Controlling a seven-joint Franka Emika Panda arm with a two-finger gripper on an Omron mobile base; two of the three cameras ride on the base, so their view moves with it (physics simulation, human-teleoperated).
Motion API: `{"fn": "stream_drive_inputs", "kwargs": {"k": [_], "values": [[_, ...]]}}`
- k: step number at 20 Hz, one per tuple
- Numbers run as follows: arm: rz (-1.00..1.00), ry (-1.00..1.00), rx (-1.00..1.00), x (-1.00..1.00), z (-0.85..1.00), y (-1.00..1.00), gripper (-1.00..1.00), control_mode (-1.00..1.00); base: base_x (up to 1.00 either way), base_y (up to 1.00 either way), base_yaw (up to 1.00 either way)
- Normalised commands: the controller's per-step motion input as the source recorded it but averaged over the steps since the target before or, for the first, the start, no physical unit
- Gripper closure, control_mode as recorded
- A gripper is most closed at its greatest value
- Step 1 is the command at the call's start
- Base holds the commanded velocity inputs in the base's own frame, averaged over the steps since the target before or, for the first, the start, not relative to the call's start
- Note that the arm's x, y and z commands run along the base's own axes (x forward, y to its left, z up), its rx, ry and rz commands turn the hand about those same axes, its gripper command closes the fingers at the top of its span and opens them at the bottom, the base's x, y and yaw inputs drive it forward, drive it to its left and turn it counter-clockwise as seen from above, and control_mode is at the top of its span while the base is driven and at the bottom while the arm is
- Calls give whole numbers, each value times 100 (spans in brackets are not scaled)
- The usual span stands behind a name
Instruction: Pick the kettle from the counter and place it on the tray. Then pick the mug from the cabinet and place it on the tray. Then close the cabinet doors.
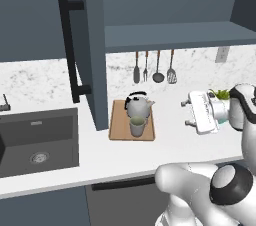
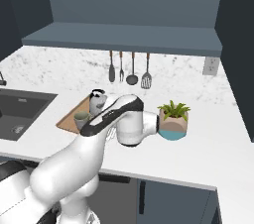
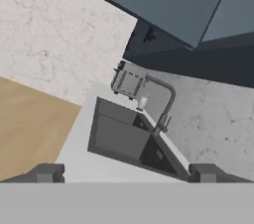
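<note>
Kettle (image 1: 137, 105) and mug (image 1: 137, 126) sit on the tray (image 1: 120, 122) on the marble tabletop (image 1: 165, 142). Cabinet door (image 1: 90, 45) hangs open. The pincer (image 3: 124, 172) is spread wide, empty, facing the sink (image 3: 124, 136).

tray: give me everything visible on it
The flat rectangular light-brown wooden tray lies flat on the white speckled counter, beside the open slate-blue cabinet door and below the hanging utensils. It carries the squat silver-grey kettle at its back and the greyish-beige mug in front of it.

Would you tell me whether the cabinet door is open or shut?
Open: the cabinet door stands edge-on, swung out over the counter, baring the inner shelf.
</note>
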Motion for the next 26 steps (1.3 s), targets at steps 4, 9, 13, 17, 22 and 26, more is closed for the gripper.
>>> {"fn": "stream_drive_inputs", "kwargs": {"k": [4,9,13,17,22,26], "values": [[0,0,-1,-4,-1,2,-100,-100,0,0,0],[-18,-4,3,-39,5,-18,-100,-100,0,0,0],[-37,-1,9,-49,25,-52,-100,-100,0,0,0],[-33,-2,7,-22,32,-62,-100,-100,0,0,0],[-26,0,7,-1,42,-64,-100,-100,0,0,0],[-11,0,9,0,47,-76,-100,-100,0,0,0]]}}
